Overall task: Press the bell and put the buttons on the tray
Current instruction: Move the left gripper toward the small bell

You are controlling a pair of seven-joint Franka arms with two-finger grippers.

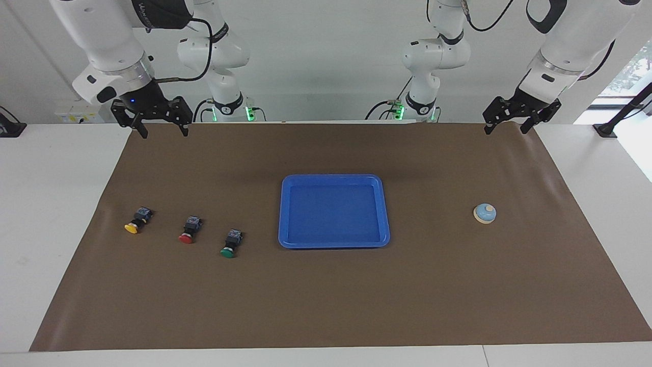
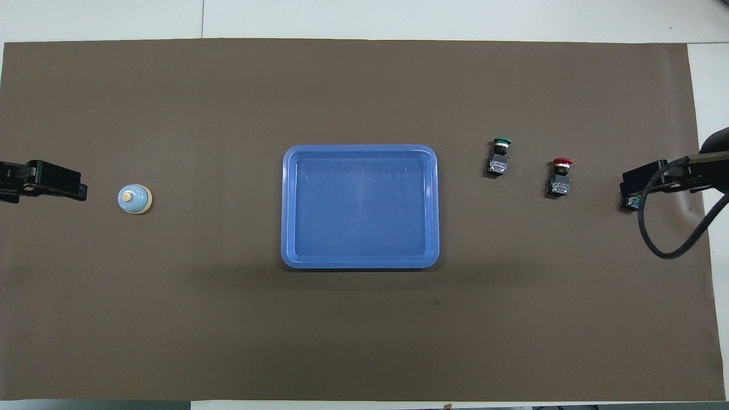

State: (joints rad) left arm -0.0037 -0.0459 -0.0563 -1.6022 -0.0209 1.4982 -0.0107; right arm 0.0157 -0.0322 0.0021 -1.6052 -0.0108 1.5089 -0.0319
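Bell [image 1: 484, 213] sits on the counter [image 1: 326, 306] at the left arm's end, so I'd send the left claw [image 1: 510, 126], open and empty. Right claw [image 1: 163, 130] waits, open too.

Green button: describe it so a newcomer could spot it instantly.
Start at the blue tray mid-mat. Toward the right arm's end lies a row of three black-bodied buttons; the green button is the one closest to the tray, unlike the red button and yellow button.
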